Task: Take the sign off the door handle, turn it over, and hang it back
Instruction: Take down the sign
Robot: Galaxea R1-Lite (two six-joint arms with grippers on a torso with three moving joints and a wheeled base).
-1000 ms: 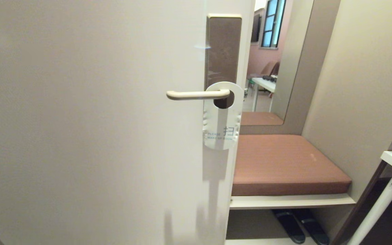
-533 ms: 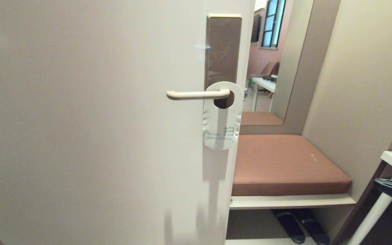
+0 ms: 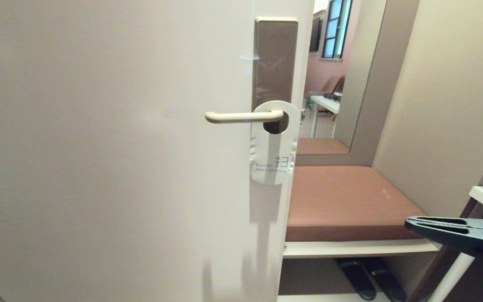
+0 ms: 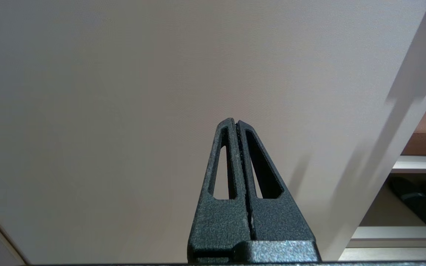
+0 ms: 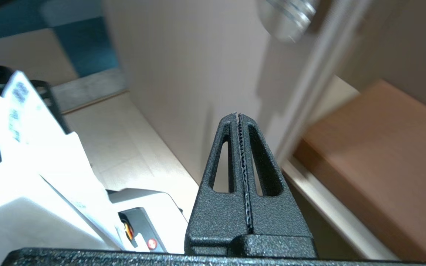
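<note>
We are logging the sign, white face reading "PLEASE MAKE UP ROOM", hanging on the door handle at frame centre; right gripper, lower right, pressed closed and empty.

A brown padded bench sits in the alcove beside the door, its cushion resting on a pale ledge. Under the ledge, a pair of dark slippers lies side by side on a lower shelf.
</note>
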